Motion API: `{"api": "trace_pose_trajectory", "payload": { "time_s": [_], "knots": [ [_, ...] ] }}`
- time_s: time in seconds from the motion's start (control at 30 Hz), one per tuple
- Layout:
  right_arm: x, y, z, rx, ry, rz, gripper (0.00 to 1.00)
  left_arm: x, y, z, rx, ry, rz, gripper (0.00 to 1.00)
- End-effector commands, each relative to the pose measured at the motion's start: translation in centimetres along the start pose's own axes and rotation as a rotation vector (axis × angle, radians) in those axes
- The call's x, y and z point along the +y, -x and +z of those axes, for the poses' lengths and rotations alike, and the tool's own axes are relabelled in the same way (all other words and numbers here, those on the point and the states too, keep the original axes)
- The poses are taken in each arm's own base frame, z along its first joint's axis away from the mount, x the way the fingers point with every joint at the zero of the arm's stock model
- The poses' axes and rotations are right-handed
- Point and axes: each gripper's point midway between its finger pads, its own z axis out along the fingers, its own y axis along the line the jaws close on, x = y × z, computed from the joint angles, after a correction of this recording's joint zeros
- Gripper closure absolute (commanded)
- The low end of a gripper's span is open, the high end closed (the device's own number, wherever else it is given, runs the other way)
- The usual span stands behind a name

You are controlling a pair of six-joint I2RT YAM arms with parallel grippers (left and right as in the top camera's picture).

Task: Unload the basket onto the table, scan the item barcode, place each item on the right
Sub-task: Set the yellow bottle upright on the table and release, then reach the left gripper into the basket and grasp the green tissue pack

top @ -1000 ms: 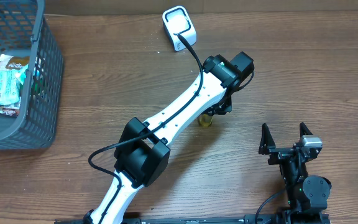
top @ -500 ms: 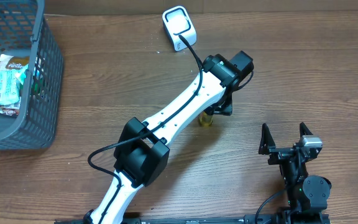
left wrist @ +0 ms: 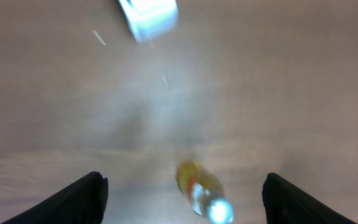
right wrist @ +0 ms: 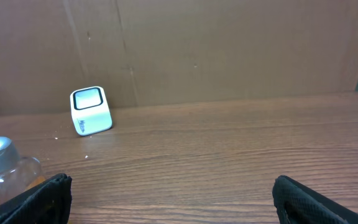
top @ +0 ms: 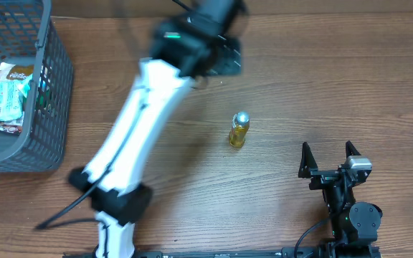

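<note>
A small yellow bottle (top: 239, 129) with a silver cap stands alone on the wooden table, with nothing gripping it. It also shows blurred in the left wrist view as the bottle (left wrist: 202, 191) and at the left edge of the right wrist view as the bottle (right wrist: 5, 167). My left gripper (left wrist: 184, 182) is open and empty, high above the bottle; overhead, the left gripper (top: 223, 56) is a dark blur near the table's back. The white scanner (right wrist: 91, 111) stands at the back, also seen as the scanner (left wrist: 148, 15); overhead the arm hides it. My right gripper (top: 328, 152) rests open.
A grey basket (top: 57, 86) stands at the far left with a snack packet (top: 9, 93) inside. A brown cardboard wall (right wrist: 229, 50) closes off the back of the table. The left arm (top: 135, 136) stretches diagonally over the table's left half.
The left gripper has opened, let go of the bottle and swung up and back to the left. The bottle now stands free. The right arm has not moved.
</note>
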Motion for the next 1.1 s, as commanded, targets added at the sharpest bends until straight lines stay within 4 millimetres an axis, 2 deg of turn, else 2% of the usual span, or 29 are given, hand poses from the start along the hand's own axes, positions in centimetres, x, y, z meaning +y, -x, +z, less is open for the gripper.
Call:
{"api": "trace_pose_trajectory", "payload": {
  "time_s": [0.0,0.13,0.27,0.47,0.53,0.57,0.7,0.8,0.93,1.07],
  "knots": [
    [-0.1,-0.2,0.0,-0.004,-0.008,-0.004,0.00,5.2,4.3,-7.2,-0.208,0.056,-0.055,0.21],
    [-0.1,-0.2,0.0,-0.005,-0.008,-0.004,0.00,12.1,6.6,-12.4,-0.347,0.151,-0.188,0.20],
    [-0.1,-0.2,0.0,-0.004,-0.008,-0.004,0.00,19.6,7.3,-16.1,-0.423,0.258,-0.336,0.16],
    [-0.1,-0.2,0.0,-0.004,-0.008,-0.004,0.00,29.9,5.9,-18.0,-0.414,0.448,-0.543,0.11],
    [-0.1,-0.2,0.0,-0.004,-0.008,-0.004,0.00,32.6,5.2,-18.1,-0.398,0.489,-0.600,0.04],
    [-0.1,-0.2,0.0,-0.004,-0.008,-0.004,0.00,33.6,5.0,-18.1,-0.391,0.502,-0.624,0.00],
    [-0.1,-0.2,0.0,-0.004,-0.008,-0.004,0.00,37.6,4.3,-17.3,-0.349,0.525,-0.692,0.01],
    [-0.1,-0.2,0.0,-0.004,-0.008,-0.004,0.00,39.7,4.2,-15.6,-0.295,0.491,-0.685,0.01],
    [-0.1,-0.2,0.0,-0.004,-0.008,-0.004,0.00,41.9,4.3,-12.0,-0.205,0.427,-0.676,0.00],
    [-0.1,-0.2,0.0,-0.004,-0.008,-0.004,0.00,43.9,3.5,-7.5,-0.090,0.409,-0.675,0.00]
  ]
}}
